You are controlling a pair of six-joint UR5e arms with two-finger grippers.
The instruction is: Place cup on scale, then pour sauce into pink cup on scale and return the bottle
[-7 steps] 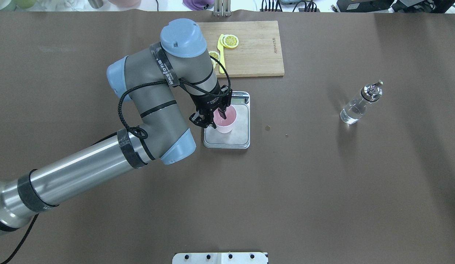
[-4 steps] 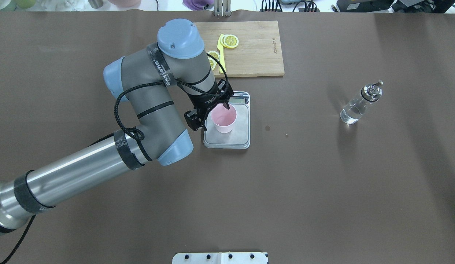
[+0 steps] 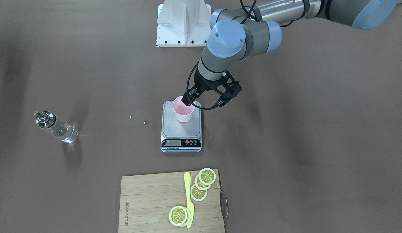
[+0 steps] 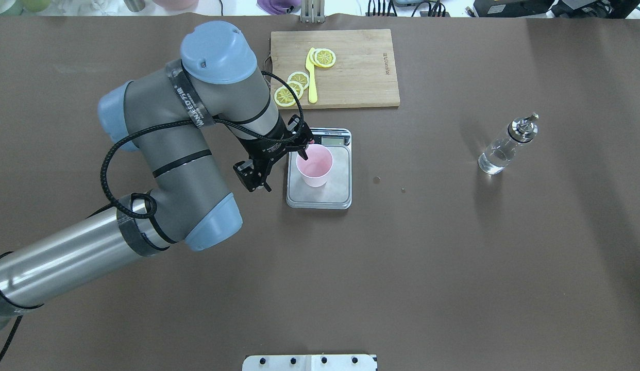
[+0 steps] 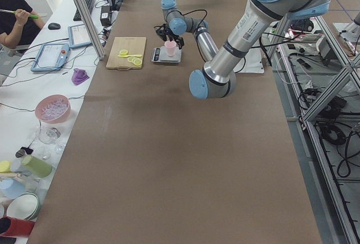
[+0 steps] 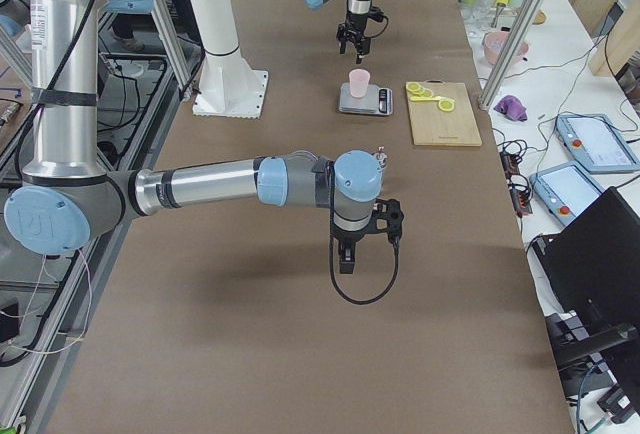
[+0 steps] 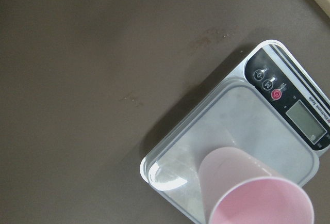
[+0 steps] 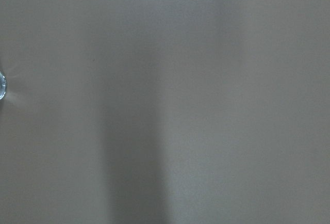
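Note:
The pale pink cup (image 4: 315, 166) stands upright on the steel platform of the scale (image 4: 336, 191), also in the front view (image 3: 184, 112) and the left wrist view (image 7: 258, 195). My left gripper (image 4: 277, 167) is open and empty, just left of the cup. One fingertip (image 3: 188, 100) is close by the rim; I cannot tell if it touches. The glass bottle (image 4: 503, 149) with clear sauce stands upright far to the right, alone. My right gripper (image 6: 365, 242) hangs over the table near the bottle (image 6: 380, 159); it is open.
A wooden cutting board (image 4: 361, 67) with lemon slices (image 4: 324, 57) and a yellow knife (image 4: 310, 77) lies behind the scale. The scale's display strip (image 3: 181, 142) faces away from the robot. Two small specks (image 4: 376, 180) lie between scale and bottle.
My left gripper has let go of the cup, opened, and drawn back to the left. The cup stays on the scale. The bottle has not moved.

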